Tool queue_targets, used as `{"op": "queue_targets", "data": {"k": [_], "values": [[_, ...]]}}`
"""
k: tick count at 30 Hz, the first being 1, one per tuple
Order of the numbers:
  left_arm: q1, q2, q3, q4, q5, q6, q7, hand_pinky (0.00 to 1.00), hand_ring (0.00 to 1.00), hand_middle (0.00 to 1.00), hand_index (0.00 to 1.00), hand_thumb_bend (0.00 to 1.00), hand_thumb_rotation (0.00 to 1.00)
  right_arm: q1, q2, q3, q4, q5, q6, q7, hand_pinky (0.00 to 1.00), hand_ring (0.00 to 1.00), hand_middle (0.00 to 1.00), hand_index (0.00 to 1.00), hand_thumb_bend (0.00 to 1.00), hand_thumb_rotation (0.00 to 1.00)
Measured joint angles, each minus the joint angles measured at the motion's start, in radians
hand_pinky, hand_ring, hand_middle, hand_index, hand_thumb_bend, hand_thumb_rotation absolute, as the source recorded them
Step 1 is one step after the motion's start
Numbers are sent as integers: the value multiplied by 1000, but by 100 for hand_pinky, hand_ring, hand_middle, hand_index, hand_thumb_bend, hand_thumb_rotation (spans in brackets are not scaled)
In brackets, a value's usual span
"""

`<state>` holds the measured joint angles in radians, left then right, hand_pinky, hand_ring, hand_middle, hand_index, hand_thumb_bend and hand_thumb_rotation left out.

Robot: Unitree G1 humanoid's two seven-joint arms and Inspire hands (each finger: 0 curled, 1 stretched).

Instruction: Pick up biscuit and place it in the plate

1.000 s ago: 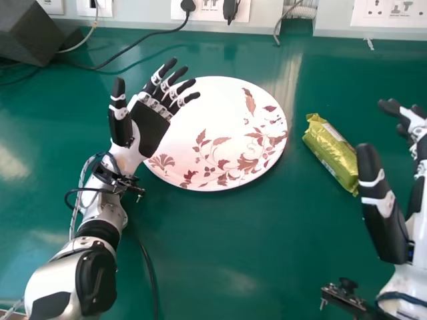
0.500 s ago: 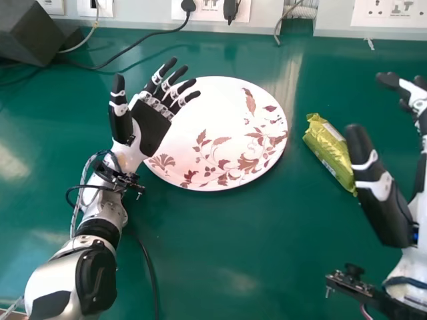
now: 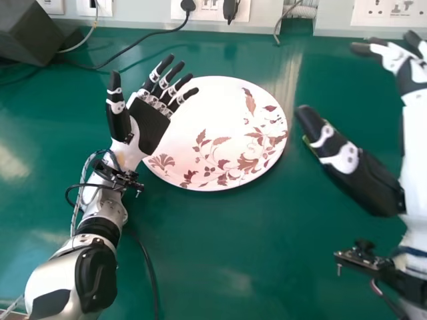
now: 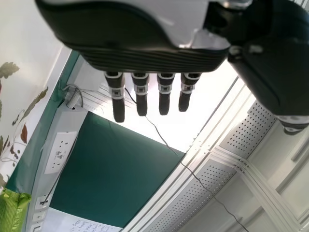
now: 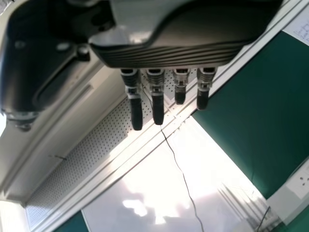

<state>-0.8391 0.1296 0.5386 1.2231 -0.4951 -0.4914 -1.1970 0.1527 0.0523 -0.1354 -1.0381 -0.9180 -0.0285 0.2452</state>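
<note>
We are holding our left hand (image 3: 152,125) open, with its fingers straight, by the left side of the flowery plate (image 3: 213,133). We are holding our right hand (image 3: 367,179) open too, over the green table (image 3: 267,267), and we are seeing bits of the shiny biscuit packet (image 4: 13,209) peeking out from behind its thumb, to the right of the plate.

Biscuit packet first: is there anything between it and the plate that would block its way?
Nothing visible blocks that way. The right hand hides most of the biscuit packet in the head view; the left hand is at the plate's opposite side.
</note>
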Motion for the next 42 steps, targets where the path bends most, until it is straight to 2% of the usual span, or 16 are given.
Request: {"op": "queue_targets", "data": {"k": [6, 11, 14, 17, 22, 24, 26, 28, 31, 33, 35, 39, 42], "values": [[-2, 1, 3, 0, 0, 1, 0, 79, 92, 98, 100, 100, 54, -89, 8, -15, 0, -54, 33, 107, 94, 88, 87, 81, 100, 53], [-3, 3, 4, 1, 0, 6, 1, 81, 94, 99, 100, 100, 54, -129, 9, -18, 0, -84, 49, 152, 94, 88, 86, 80, 100, 53], [-4, 5, 4, 1, 0, 11, 4, 82, 94, 99, 100, 100, 54, -126, 9, -17, 0, -83, 49, 156, 95, 88, 86, 80, 100, 52], [-7, 8, 4, 3, 0, 22, 5, 83, 95, 100, 100, 100, 58, -83, 11, -8, -1, -87, 48, 151, 97, 88, 87, 80, 100, 52], [-12, 11, 4, 7, 2, 29, 3, 86, 95, 99, 100, 100, 59, -34, 9, -2, -1, -88, 38, 121, 97, 88, 87, 81, 100, 52], [-14, 11, 4, 8, 1, 37, -3, 80, 90, 95, 99, 100, 64, -8, 8, -3, -1, -94, 34, 126, 93, 85, 86, 81, 99, 53], [-19, 16, 5, 9, -4, 85, -29, 73, 87, 91, 95, 100, 66, 24, 7, -3, -7, -125, 53, 197, 87, 80, 84, 81, 96, 48], [-34, 26, 7, 17, -22, 173, -65, 70, 84, 88, 92, 100, 64, 63, 7, 7, -6, -162, 87, 292, 79, 75, 80, 80, 95, 47], [-44, 43, 7, 22, -28, 254, -75, 69, 83, 89, 91, 100, 57, 152, 13, 55, -5, -155, 123, 319, 64, 65, 72, 73, 90, 42], [-47, 49, 7, 27, -27, 269, -63, 69, 82, 89, 91, 99, 53, 186, 14, 83, -5, -129, 144, 296, 60, 62, 68, 69, 90, 35], [-50, 55, 6, 32, -25, 284, -41, 69, 81, 87, 91, 99, 52, 234, 21, 126, -3, -71, 162, 221, 59, 61, 66, 66, 90, 27], [-70, 62, -1, 49, -11, 324, -17, 72, 84, 91, 95, 93, 49, 297, 30, 182, 67, 47, 159, -24, 58, 60, 64, 65, 86, 22], [-93, 43, -10, 57, 6, 345, -7, 76, 87, 93, 97, 93, 49, 308, 30, 208, 120, 113, 133, -191, 58, 60, 64, 65, 85, 19]]}}
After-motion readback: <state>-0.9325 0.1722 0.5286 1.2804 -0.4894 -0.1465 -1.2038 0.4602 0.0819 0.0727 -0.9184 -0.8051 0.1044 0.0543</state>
